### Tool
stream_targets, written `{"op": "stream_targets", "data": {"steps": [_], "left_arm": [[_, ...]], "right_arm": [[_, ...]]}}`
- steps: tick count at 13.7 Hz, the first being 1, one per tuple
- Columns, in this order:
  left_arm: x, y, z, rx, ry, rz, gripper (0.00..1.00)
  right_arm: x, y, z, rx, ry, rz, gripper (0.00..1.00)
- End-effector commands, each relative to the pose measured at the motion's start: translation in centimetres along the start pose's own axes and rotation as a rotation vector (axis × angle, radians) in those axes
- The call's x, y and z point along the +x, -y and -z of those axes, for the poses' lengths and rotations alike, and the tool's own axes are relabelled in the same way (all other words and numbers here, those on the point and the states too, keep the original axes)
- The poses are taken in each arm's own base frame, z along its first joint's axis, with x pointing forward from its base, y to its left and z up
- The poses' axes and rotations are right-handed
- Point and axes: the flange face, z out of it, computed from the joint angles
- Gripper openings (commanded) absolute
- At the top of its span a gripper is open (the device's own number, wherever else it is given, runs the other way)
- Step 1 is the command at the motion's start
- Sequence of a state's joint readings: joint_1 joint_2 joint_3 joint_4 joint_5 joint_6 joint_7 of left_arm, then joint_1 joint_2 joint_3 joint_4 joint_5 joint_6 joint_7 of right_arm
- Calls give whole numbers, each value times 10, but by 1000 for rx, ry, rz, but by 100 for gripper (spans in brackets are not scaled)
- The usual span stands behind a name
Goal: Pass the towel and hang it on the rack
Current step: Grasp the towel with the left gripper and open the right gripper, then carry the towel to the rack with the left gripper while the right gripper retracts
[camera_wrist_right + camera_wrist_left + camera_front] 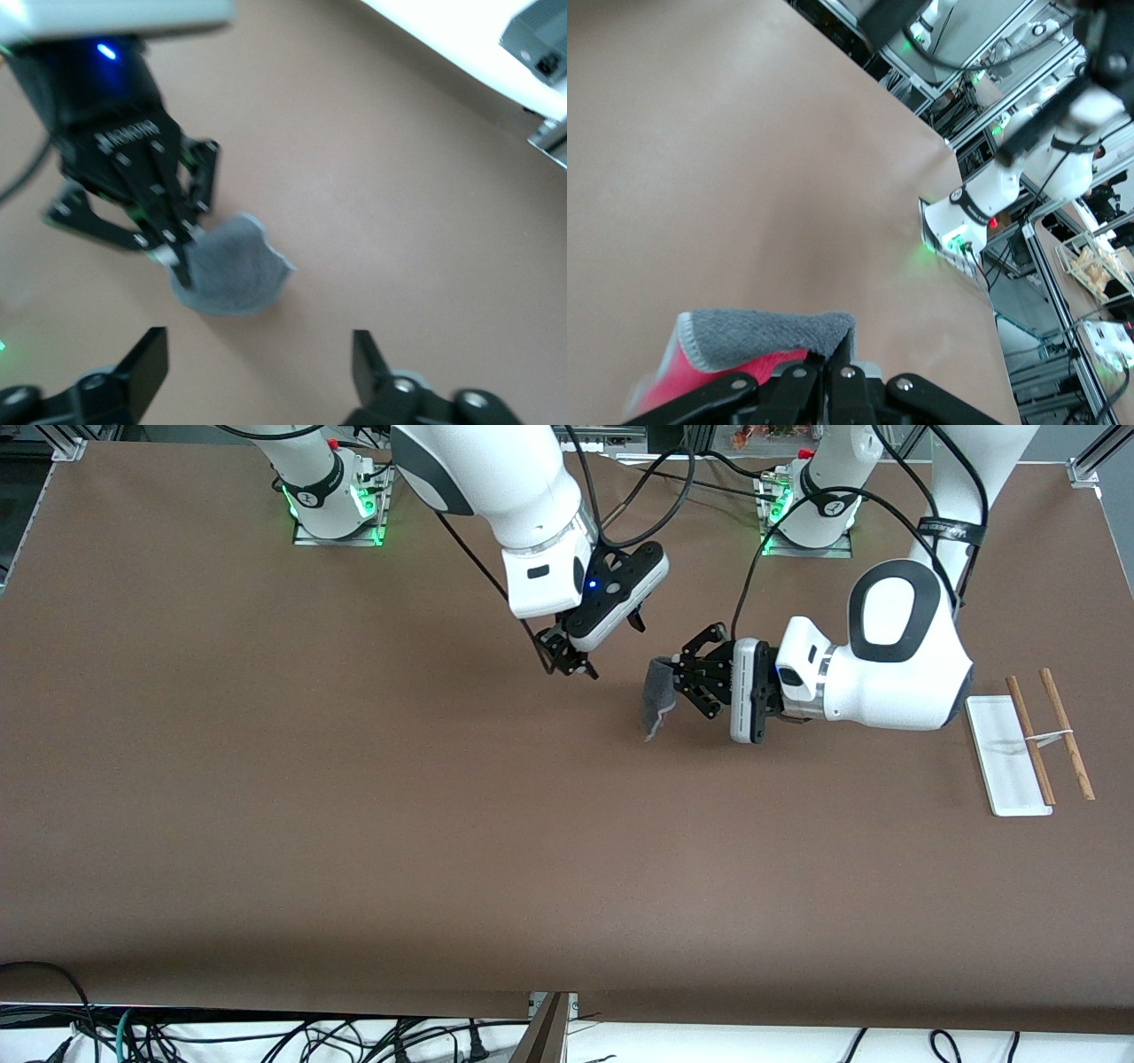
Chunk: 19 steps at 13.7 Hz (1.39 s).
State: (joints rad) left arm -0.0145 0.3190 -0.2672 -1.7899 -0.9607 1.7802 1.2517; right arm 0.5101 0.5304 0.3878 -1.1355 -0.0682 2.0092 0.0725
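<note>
The towel hangs dark grey from my left gripper, which is shut on its top edge above the middle of the table. In the left wrist view the towel shows grey with its red-pink side below, pinched in my left gripper. My right gripper is open and empty, in the air just beside the towel toward the right arm's end. In the right wrist view its fingers stand wide apart, with the towel and left gripper ahead. The rack stands at the left arm's end.
The rack's white base and two brown rods sit near the table's edge at the left arm's end. Brown table spreads all around. Cables lie below the table's front edge.
</note>
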Motion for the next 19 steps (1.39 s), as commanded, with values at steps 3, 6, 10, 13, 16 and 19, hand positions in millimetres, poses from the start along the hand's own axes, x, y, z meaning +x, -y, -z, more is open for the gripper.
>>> {"op": "stream_targets", "data": {"steps": [3,6,10,13,16,19], "left_arm": [[-41,23,101,65,111,-7,0],[-88,42,189,153,172,48,0],[-152,51,305,331,265,125,0],[-191,44,360,443,388,185,0],[-247,45,410,516,432,273,0],[-318,43,446,524,464,321,0]], "right_arm": [[-13,-78,33,-73,81,-108,100],[-32,-146,32,-151,183,-206,100],[-59,-216,89,-224,203,-327,100],[-102,-289,122,-283,221,-458,100],[-148,-342,149,-328,252,-563,100],[-185,-374,177,-358,252,-644,100]]}}
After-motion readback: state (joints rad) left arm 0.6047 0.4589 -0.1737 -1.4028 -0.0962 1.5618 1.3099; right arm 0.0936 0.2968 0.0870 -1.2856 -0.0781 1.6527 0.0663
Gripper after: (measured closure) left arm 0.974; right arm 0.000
